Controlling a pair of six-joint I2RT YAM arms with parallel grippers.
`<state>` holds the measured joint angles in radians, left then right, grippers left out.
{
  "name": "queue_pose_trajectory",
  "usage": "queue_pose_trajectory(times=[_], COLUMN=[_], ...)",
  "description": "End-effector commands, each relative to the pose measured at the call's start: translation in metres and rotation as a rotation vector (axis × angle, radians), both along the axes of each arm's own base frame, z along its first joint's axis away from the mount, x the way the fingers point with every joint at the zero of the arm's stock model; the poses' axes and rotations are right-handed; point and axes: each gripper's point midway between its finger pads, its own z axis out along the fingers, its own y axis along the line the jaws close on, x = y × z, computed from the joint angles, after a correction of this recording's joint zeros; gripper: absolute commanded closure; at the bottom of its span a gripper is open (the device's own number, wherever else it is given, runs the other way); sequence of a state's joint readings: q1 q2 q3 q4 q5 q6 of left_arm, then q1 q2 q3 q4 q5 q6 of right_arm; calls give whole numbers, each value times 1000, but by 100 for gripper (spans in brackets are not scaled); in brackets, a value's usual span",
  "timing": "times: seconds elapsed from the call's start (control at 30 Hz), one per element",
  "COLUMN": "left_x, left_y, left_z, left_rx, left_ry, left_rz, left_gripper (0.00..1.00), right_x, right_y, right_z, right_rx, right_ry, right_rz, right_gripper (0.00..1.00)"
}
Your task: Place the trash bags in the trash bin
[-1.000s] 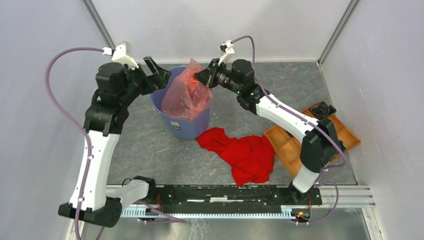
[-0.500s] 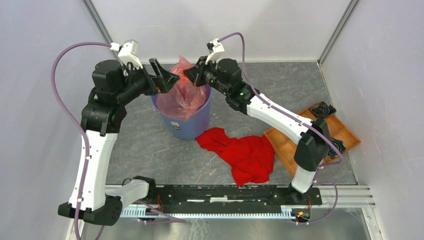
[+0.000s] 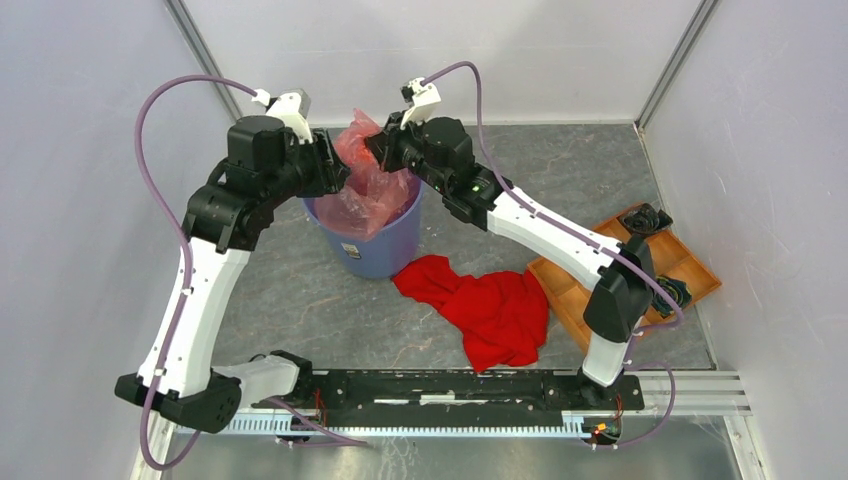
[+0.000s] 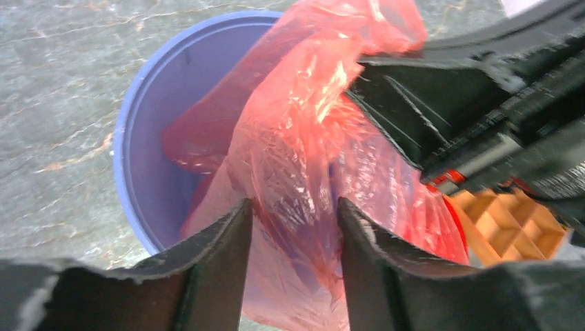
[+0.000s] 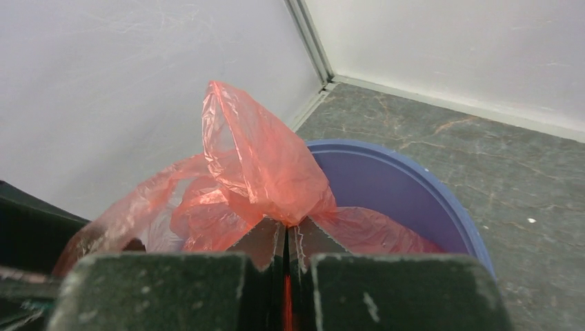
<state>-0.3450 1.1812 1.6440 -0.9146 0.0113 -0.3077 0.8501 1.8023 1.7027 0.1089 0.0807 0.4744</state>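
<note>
while the right end effector [image 5: 286,231] stood fully closed, pinching a fold of the red-orange trash bag [image 5: 255,165] above the blue trash bin [image 5: 386,172], the left end effector [image 4: 292,207] reached in from the opposite side. its jaws stood partly apart, with a bunch of the wrinkled film lying in the gap between them. most of the bag hung down inside the bin, and its upper part rose above the rim between the two arms. the bin stood upright on the grey tabletop [image 3: 300,290], near a crumpled red cloth [image 3: 490,305]. just beside the cloth lay an orange compartment tray [image 3: 575,290].
</note>
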Motion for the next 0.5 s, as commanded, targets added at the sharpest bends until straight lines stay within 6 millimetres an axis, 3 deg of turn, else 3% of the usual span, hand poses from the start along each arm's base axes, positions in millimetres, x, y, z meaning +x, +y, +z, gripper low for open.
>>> queue_pose_trajectory(times=[0.0, 0.13, 0.2, 0.37, 0.47], left_x=[7, 7, 5, -6, -13], left_y=[21, 33, 33, 18, 12], left_z=[5, 4, 6, 11, 16], left_rx=[59, 69, 43, -68, -113], left_ry=[-19, -49, -74, -169, -240], left_rz=[108, 176, 179, 103, 63], left_gripper=[56, 79, 88, 91, 90], right_x=[4, 5, 1, -20, -35], right_y=[-12, -28, -37, -59, -67], right_z=[23, 25, 32, 46, 44], right_rx=[-57, -125, -147, -181, -226], right_ry=[-92, -122, -144, -200, -199], right_rz=[-70, -121, -128, -106, -63], right_gripper=[99, 94, 83, 40, 26])
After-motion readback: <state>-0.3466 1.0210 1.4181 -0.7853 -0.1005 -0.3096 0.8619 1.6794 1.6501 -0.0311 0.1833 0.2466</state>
